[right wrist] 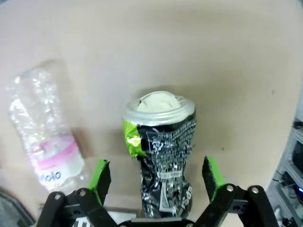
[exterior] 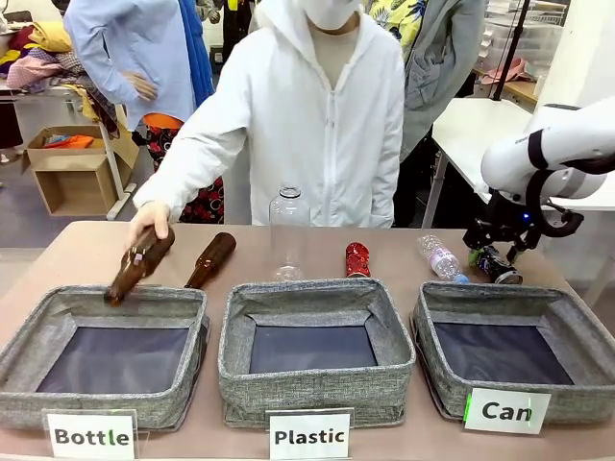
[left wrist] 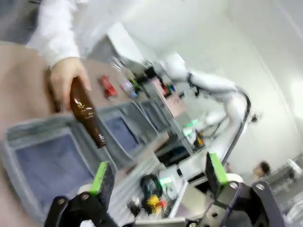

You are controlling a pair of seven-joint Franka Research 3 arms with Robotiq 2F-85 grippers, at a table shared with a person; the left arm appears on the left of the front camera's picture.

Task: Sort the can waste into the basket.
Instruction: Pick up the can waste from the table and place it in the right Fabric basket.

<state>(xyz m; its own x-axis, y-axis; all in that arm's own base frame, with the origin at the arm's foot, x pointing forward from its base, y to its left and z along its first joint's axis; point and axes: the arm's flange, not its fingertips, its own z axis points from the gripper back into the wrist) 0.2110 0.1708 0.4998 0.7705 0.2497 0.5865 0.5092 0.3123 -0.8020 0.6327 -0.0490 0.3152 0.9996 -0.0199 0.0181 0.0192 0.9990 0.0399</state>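
Left end effector: jaws wide apart, nothing between them.
Red can: shiny, crushed, lying on its side on the table, centre-right in the front view, behind the "Plastic" basket.
Black can: far right in the front view, just behind the "Can" basket. The right wrist view adds a dented body, silver-white print, a green patch and a pale top. It sits between the fully spread fingers of the right end effector, ungripped.
Crumpled clear bottle: left of it.

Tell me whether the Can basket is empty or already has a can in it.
Empty: the Can basket shows only its bare dark bottom; the red can and the black can are out on the table.
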